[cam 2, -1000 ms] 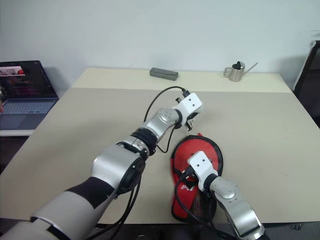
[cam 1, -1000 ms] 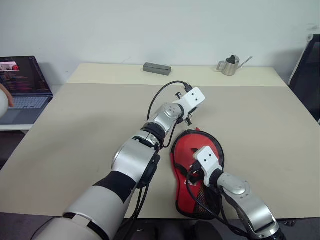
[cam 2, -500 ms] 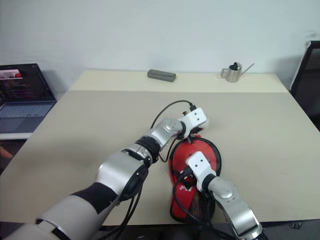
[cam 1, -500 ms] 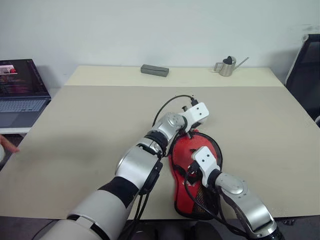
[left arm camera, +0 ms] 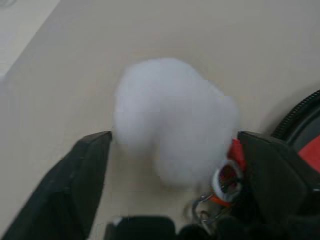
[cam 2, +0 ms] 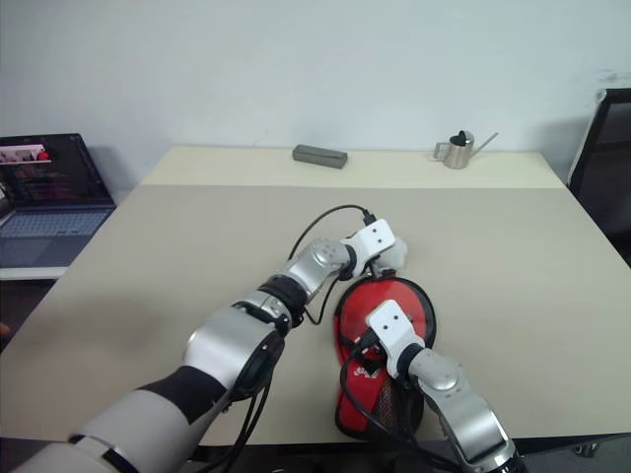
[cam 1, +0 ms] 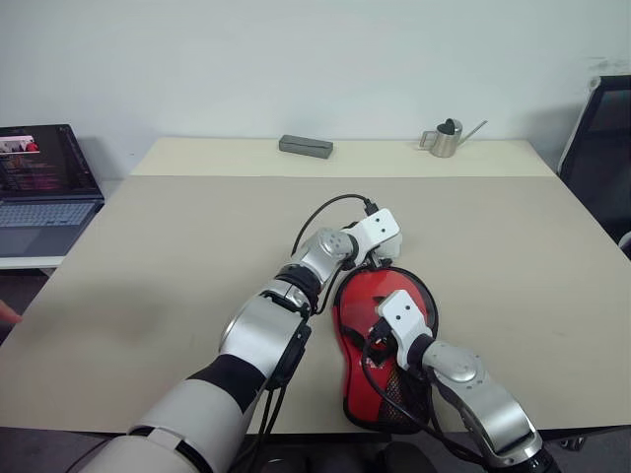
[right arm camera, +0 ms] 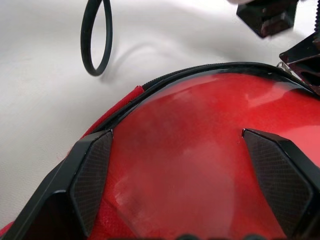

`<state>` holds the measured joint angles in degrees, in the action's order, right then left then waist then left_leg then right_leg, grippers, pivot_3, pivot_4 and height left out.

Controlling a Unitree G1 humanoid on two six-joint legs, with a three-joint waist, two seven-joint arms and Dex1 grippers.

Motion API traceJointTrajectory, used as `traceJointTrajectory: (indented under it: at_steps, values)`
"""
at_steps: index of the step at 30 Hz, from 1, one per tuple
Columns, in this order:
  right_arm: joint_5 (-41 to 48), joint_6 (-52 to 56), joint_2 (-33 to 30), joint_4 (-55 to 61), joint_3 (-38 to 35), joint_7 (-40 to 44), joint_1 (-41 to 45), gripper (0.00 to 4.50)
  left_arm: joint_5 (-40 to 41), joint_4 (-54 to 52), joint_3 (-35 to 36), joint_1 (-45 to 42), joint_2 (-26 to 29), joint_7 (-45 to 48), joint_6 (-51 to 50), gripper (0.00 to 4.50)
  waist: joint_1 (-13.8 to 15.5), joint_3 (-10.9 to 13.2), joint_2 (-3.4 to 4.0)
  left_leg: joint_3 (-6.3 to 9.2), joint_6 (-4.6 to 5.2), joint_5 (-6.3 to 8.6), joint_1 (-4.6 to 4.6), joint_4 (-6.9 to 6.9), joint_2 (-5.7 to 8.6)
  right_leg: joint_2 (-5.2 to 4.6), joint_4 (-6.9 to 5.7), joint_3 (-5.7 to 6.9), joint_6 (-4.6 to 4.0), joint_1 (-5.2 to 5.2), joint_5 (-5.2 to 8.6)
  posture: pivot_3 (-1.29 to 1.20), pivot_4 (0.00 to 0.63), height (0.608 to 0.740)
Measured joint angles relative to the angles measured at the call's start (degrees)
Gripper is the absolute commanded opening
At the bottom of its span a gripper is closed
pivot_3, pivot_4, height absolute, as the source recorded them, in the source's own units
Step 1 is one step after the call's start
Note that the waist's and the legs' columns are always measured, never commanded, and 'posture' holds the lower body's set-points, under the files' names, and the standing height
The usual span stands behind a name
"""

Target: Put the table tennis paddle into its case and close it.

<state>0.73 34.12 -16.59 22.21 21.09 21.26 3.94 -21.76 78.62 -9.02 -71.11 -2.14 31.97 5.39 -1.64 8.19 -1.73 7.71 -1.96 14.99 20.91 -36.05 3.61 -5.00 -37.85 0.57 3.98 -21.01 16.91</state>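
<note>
The red, black-trimmed case (cam 1: pixel 380 340) lies flat under both hands, left (left arm camera: pixel 172 165) and right (right arm camera: pixel 177 165) close together.

Grey box (cam 1: pixel 306 147) + metal watering can (cam 1: pixel 446 139) at table (cam 1: pixel 148 266) back; laptop (cam 1: pixel 44 187) off left

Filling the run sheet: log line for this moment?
left gripper: open, at white pom-pom | right gripper: open over case | case: on table

Even, soft indoor light falls on the pale worktop (cam 1: pixel 148 246), leaving only faint shadows. The head views are sharp. The left wrist view is blurred; a white fluffy ball (left arm camera: pixel 172 120) is out of focus.
</note>
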Motion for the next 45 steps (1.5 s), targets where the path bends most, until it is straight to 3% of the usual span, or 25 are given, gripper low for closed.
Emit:
traceJointTrajectory:
  at_steps: [10, 19, 23, 26, 31, 34, 38, 45]
  values:
    - [0.2, -0.4, 0.2, -3.5, 0.6, 2.2, 3.5, 4.5, 6.3, 0.2, 5.3, -1.0, 1.7, 7.9, 0.0, 4.49, -0.5, 0.0, 0.01, -0.04, 0.01, 0.0, -0.12, -0.04, -0.07, 0.19, -0.25, -0.04, 0.07, -0.03, 0.04, 0.0, 0.15, 0.74]
    - [0.6, -2.5, 0.2, -7.8, 0.6, 5.2, 6.9, 4.5, 9.8, -1.9, 7.7, -1.9, 11.7, 11.8, 0.7, 4.49, -0.7, 0.0, 0.03, -0.02, 0.0, -0.02, -0.13, -0.09, -0.1, 0.22, -0.29, -0.06, -0.02, -0.04, -0.02, 0.0, 0.15, 0.74]
    - [0.9, -3.1, 0.1, -9.3, 0.5, 6.9, 8.1, 4.5, 17.4, -6.4, 12.9, -1.2, 18.4, 23.9, -2.8, 4.49, -1.2, 0.0, 0.05, 0.0, -0.01, -0.02, -0.12, -0.09, -0.15, 0.24, -0.33, -0.05, -0.22, -0.1, -0.14, 0.0, 0.15, 0.74]
    - [1.3, -3.4, -0.3, -10.2, 0.2, 7.7, 8.9, 4.5, 23.3, -15.7, 15.0, 4.4, 23.6, 35.2, -7.4, 4.49, -1.4, -0.1, 0.17, -0.01, 0.0, -0.02, -0.15, -0.09, -0.21, 0.24, -0.3, -0.11, -0.25, -0.06, -0.15, 0.0, 0.15, 0.74]
    - [3.2, -3.4, -2.0, -10.9, -1.4, 10.2, 9.6, 4.5, 29.9, -40.7, 14.3, 26.0, 30.8, 44.1, -21.2, 4.49, -1.4, -0.1, 0.3, 0.06, 0.01, -0.02, -0.07, -0.13, -0.33, 0.13, -0.28, -0.18, -0.28, -0.11, -0.17, 0.0, 0.15, 0.74]
    - [4.5, -3.0, -3.9, -11.1, -2.7, 11.6, 9.7, 4.5, 33.5, -53.4, 14.0, 34.4, 33.4, 44.9, -28.4, 4.49, 0.2, 0.0, 0.16, 0.19, 0.02, -0.01, -0.05, -0.22, -0.28, 0.06, -0.17, -0.03, -0.32, -0.22, -0.19, 0.0, 0.15, 0.74]
    - [6.4, -1.7, -6.1, -10.9, -4.6, 14.0, 9.9, 4.5, 37.4, -66.4, 13.8, 38.8, 34.1, 43.2, -33.9, 4.49, 1.4, 0.0, 0.25, 0.16, 0.03, -0.01, -0.09, -0.24, -0.18, -0.04, -0.12, -0.04, -0.38, -0.11, -0.22, 0.0, 0.15, 0.74]
    - [14.2, 5.0, -11.3, -6.0, -13.2, 18.6, 7.3, 4.5, 39.7, -78.0, 10.1, 43.3, 33.8, 39.0, -36.2, 4.49, 1.4, 0.2, 0.35, 0.06, 0.03, 0.0, 0.01, -0.14, -0.26, 0.0, -0.15, -0.12, -0.41, -0.05, -0.21, 0.0, 0.15, 0.74]
